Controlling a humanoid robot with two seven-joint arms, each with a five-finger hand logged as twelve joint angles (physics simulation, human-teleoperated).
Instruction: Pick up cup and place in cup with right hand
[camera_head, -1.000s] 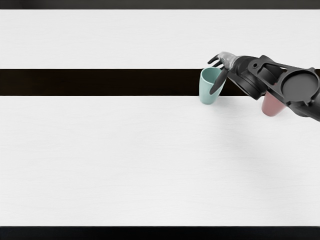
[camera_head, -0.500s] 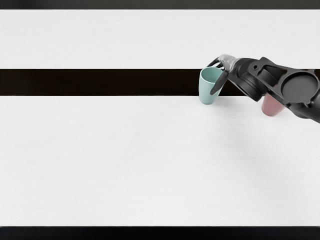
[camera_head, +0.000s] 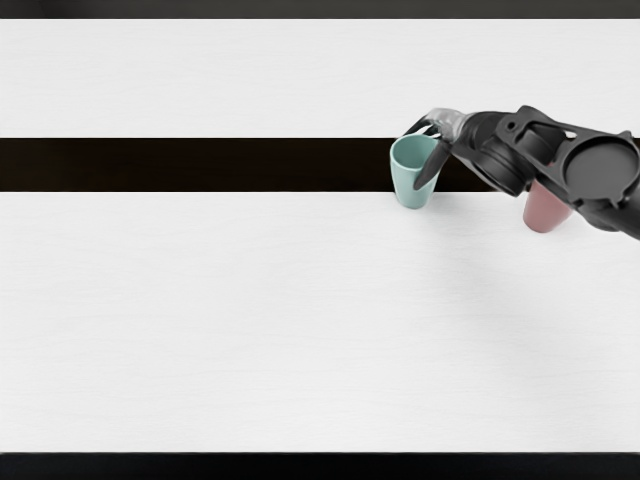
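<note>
Simulated tabletop setting, with smoothly rendered white table (camera_head: 250, 320) and black band (camera_head: 200, 165).

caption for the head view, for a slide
Right hand at the rim of the teal cup, pink cup partly hidden beneath the arm

No text, label, brand, number or sign can be read.
</note>
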